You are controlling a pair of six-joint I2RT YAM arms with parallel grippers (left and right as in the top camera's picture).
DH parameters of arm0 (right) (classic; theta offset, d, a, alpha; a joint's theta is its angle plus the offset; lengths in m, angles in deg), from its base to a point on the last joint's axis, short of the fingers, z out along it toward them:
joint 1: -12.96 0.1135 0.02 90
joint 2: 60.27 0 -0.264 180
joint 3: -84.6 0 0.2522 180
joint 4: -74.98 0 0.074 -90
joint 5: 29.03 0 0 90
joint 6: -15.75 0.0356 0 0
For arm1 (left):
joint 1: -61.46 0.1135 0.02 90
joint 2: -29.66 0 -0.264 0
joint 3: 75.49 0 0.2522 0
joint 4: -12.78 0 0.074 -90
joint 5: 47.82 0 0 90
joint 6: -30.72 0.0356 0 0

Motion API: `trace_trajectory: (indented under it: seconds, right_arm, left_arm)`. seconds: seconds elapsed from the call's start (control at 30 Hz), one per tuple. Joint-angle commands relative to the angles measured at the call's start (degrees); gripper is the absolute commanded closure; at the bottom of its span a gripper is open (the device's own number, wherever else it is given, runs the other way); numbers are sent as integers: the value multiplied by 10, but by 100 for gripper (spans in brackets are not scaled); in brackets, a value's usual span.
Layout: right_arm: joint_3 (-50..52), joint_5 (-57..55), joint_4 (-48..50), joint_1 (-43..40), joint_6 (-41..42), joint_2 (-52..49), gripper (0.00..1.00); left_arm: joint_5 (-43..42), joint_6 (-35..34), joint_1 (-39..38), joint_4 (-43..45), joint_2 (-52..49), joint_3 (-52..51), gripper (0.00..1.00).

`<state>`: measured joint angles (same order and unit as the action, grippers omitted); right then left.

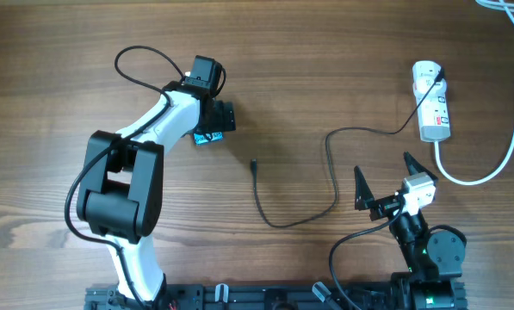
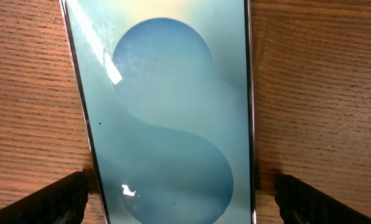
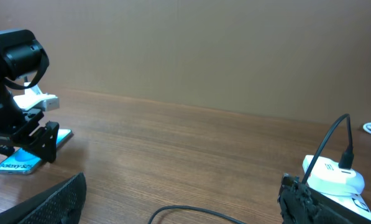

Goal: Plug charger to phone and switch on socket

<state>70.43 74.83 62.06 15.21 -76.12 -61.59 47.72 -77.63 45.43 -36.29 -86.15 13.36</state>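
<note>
I have the left tool (image 2: 180, 198) hanging straight over the phone (image 2: 166, 106). The phone lies flat and face up on the surface (image 1: 50, 52), and its turquoise screen fills my left wrist view. The tool is spread wide. Its two black fingers (image 2: 48, 200) stand one off each long edge of the phone. I cannot tell whether either finger touches an edge, and nothing is pinched.

The charger (image 1: 330, 176) is a thin black cable looping over the wood to the right of the phone. Its connector (image 1: 253, 164) lies loose, right of the phone and a little nearer the arm bases, clearly apart from it. From there the cable runs toward the bases, curls further right, then climbs away to the socket (image 1: 431, 99). The socket is a white strip lying far to the right of the phone, and the cable's other end is plugged into it. A thick white cord (image 1: 498, 164) leaves the socket and swings out further from the phone.

My right tool (image 1: 384, 179) sits well to the right of the phone, beyond the cable loop and nearer the bases than the socket. It is spread wide too, with nothing between its fingers.
</note>
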Motion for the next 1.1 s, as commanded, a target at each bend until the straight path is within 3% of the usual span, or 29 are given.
trace_trajectory:
  seconds: [0.0,0.47,0.6,0.93,1.07]
  right_arm:
    - [1,-4,2,-2,-10,-3,0]
    - [1,-4,2,-2,-10,-3,0]
    - [1,-4,2,-2,-10,-3,0]
    - [1,-4,2,-2,-10,-3,0]
    - [1,-4,2,-2,-10,-3,0]
  left_arm:
    - [-10,-5,1,-2,-12,-17,0]
    - [-10,-5,1,-2,-12,-17,0]
    - [-10,-5,1,56,-12,-17,0]
    - [-26,-3,5,83,27,5,0]
    - [-25,-49,5,109,38,5,0]
